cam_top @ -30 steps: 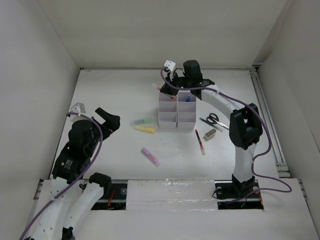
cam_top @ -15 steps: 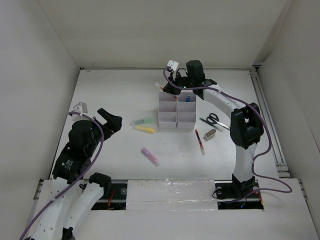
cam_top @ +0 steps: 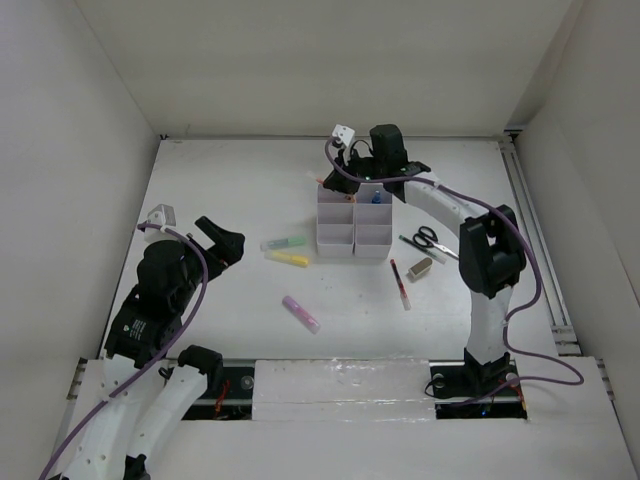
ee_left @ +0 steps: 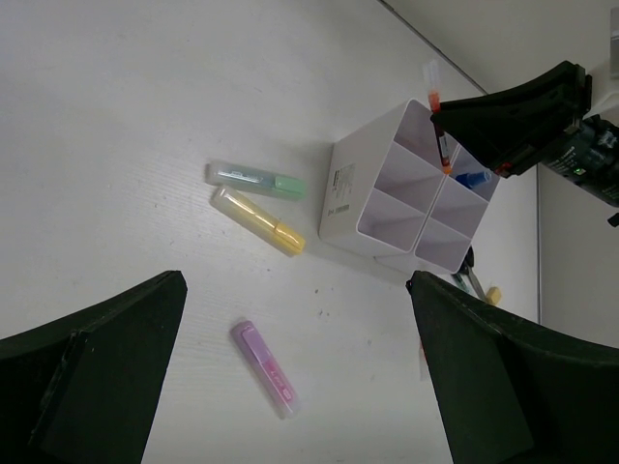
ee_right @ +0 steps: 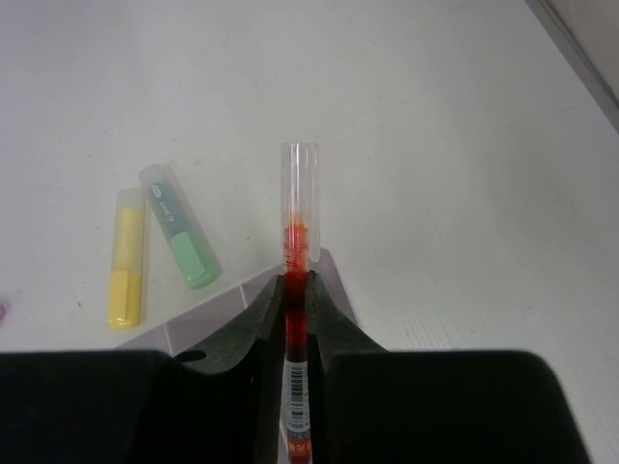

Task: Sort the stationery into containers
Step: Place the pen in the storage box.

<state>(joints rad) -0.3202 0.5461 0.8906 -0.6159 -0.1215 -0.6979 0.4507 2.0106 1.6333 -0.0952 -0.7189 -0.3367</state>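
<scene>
1. The right gripper (ee_right: 297, 319) is nearly closed, its two fingers pinched on the held red pen (ee_right: 298, 246). The pen's clear cap sticks out past the fingertips.
2. That pen stands tilted over the far-left compartment of the white organiser tray (cam_top: 335, 247). Its lower end is at the mouth of that compartment (how deep it goes I cannot tell).
3. The blue piece (cam_top: 376, 197) sits in the far-right compartment, at 3 o'clock from the pen.
4. On the table (cam_top: 220, 180), taking the tray as centre in the top view:
   - The green highlighter (cam_top: 287, 242) and the yellow highlighter (cam_top: 288, 258) lie side by side at 9 o'clock, near the tray but apart from it.
   - The pink highlighter (cam_top: 300, 313) lies alone at 7 o'clock, farther out.
   - The black-handled scissors (cam_top: 428, 238) lie at 3 o'clock.
   - The beige eraser (cam_top: 420, 267) lies at 4 o'clock, just beside the scissors.
   - A second red pen (cam_top: 400, 284) lies flat at 5 o'clock.
5. The left gripper (cam_top: 218, 240) hangs at 9 o'clock, well apart from the tray. Its jaws are spread fully wide with nothing between them, and it looks down on the three highlighters.
</scene>
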